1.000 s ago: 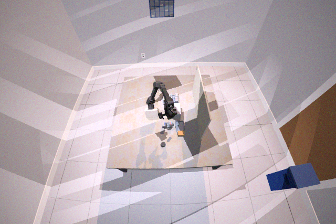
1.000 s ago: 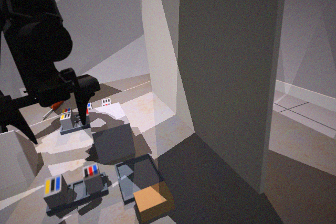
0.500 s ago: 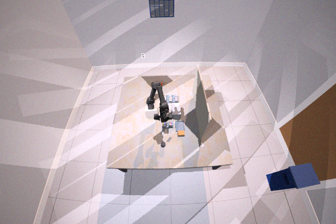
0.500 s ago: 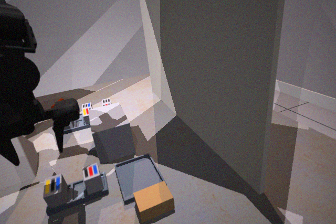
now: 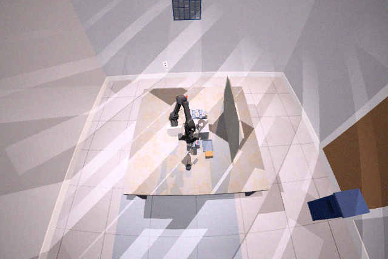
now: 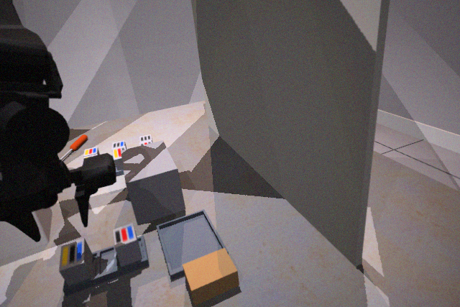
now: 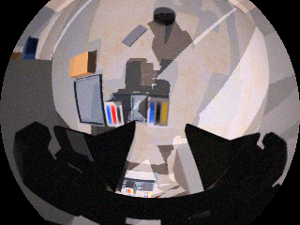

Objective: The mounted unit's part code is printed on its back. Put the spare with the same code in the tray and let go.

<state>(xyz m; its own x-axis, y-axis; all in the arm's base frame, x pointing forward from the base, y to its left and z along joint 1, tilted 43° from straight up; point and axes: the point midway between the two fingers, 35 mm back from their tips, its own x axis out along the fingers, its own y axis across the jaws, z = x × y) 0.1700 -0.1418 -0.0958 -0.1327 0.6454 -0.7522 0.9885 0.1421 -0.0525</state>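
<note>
My gripper (image 5: pixel 188 141) (image 6: pixel 62 233) (image 7: pixel 160 127) is open and empty, pointing down above and just behind the front holder. In that holder stand a spare with yellow, black and blue bars (image 6: pixel 72 253) (image 7: pixel 158 112) and a spare with black, red and blue bars (image 6: pixel 125 234) (image 7: pixel 112 113). The fingertips are nearer the yellow-black-blue spare. The shallow blue-grey tray (image 5: pixel 207 145) (image 6: pixel 187 238) (image 7: pixel 88 100) lies beside the holder and holds nothing. The large grey block (image 6: pixel 156 199), apparently the mounted unit, stands behind the tray; no printed code shows on its visible faces.
An orange block (image 5: pixel 209 153) (image 6: pixel 211 269) (image 7: pixel 81 65) sits at the tray's front edge. A tall panel (image 5: pixel 231 118) (image 6: pixel 282 110) stands to the right. More coded units (image 5: pixel 197 113) (image 6: pixel 118 145) are at the back, near an orange-handled screwdriver (image 6: pixel 79 142). A dark cylinder (image 5: pixel 188 167) (image 7: pixel 164 16) stands in front.
</note>
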